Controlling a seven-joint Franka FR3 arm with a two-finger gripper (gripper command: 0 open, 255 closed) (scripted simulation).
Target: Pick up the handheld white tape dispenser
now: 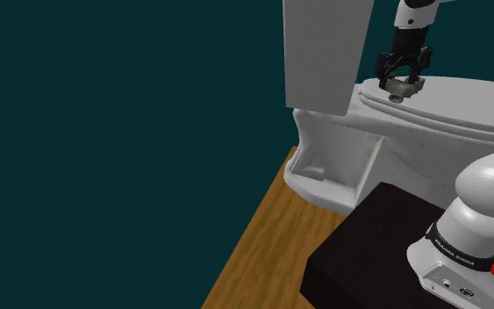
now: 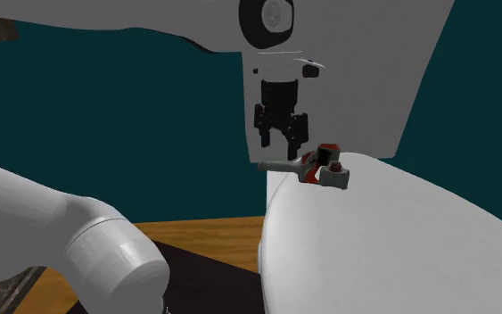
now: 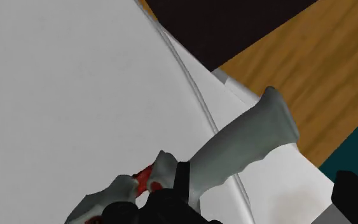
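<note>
Shows a rendered bathroom corner: a smooth white toilet lid (image 1: 473,101), closed, below a tall white cistern (image 1: 324,53), against a flat dark teal wall (image 1: 104,132) and above a brown wood-plank floor (image 1: 262,237).

On the lid, at the end nearest the cistern and close to the rim: a handheld pale grey tape dispenser (image 2: 320,171) with red parts at its head and a curved, flaring handle (image 3: 247,149). In the wrist view, handle lying across the lid's curved edge.

Just over the tape dispenser, reaching down from a white arm (image 1: 486,189) with dark joints: an all-black two-finger pincer (image 1: 400,77). Released, with fingers (image 3: 355,194) standing apart; one right by the root of the handle, the other well off to the side. Hard to tell whether the near one touches the tape dispenser. Not clasped between the two.

At the shoulder view's lower right: a black box stand (image 1: 368,250) under the arm's white base. Around that base, a black band with white lettering (image 1: 460,252), apparently reading "FRANKA EMIKA".
</note>
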